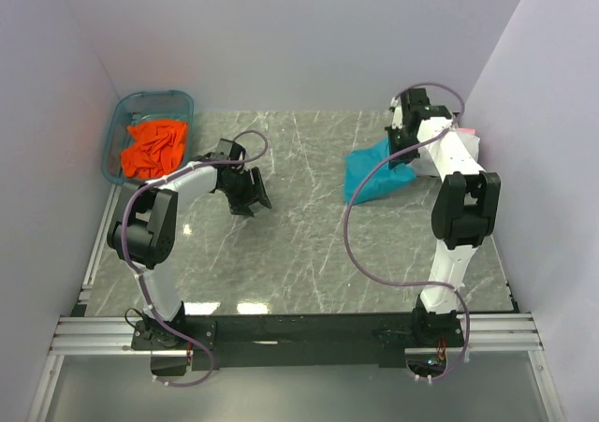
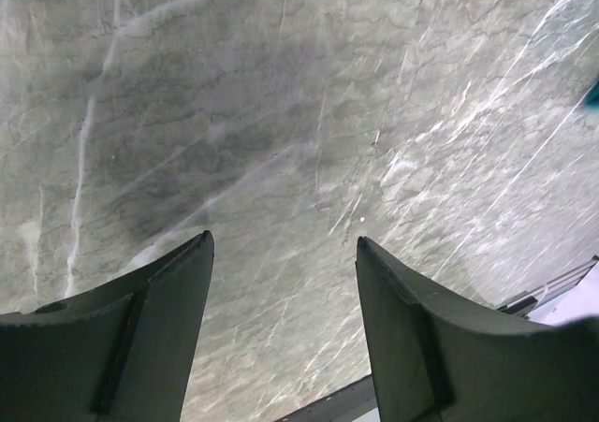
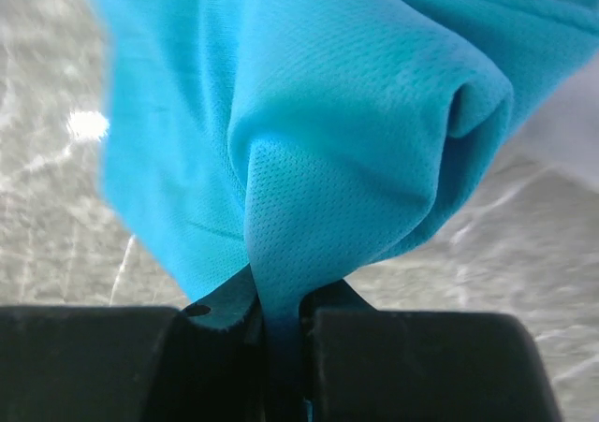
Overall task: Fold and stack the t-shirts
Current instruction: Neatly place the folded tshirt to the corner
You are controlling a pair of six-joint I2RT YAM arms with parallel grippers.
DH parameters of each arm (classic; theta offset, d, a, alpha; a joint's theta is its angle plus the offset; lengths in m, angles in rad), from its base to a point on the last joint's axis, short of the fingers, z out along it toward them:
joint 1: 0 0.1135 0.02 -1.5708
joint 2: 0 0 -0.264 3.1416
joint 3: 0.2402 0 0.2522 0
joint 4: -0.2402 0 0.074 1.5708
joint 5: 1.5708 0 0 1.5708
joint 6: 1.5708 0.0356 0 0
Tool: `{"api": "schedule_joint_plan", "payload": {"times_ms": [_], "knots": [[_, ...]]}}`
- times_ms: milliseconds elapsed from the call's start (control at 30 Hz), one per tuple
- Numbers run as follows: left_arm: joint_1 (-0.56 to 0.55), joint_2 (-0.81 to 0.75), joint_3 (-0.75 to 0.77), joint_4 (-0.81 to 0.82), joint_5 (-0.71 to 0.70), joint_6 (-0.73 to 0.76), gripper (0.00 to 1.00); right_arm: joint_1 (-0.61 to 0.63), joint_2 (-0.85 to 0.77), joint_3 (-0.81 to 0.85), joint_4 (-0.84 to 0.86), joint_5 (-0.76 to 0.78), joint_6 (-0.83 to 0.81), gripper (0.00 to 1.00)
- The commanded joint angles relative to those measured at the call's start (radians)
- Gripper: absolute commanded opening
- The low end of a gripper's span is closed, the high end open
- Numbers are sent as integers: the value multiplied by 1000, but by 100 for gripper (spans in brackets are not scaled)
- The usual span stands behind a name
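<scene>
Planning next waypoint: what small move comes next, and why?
Probably draw the teal shirt toward the middle of the table. The right gripper is shut on a bunched fold, the shirt is crumpled by the right wall, and the left gripper hangs open over bare tabletop, free to help spread it.

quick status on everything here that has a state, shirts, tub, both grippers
teal t-shirt: unfolded, bunched, one fold pinched by the right gripper
orange t-shirt: crumpled, lying in the tub
blue tub: upright, no lid, holds the orange t-shirt
white and pink cloth: mostly hidden behind the right arm, state unclear
left gripper: open, empty, over bare table
right gripper: shut on the teal t-shirt
</scene>
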Motion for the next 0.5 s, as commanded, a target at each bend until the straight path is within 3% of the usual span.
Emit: {"api": "schedule_joint_plan", "payload": {"times_ms": [0, 200, 467], "knots": [[3, -8, 0, 27, 19, 28, 68, -3, 6, 133, -39, 56, -26, 0], [3, -3, -19, 39, 22, 31, 68, -5, 64, 318, -77, 92, -29, 0], [3, 4, -44, 55, 32, 33, 68, -37, 76, 424, -88, 64, -28, 0]]}}
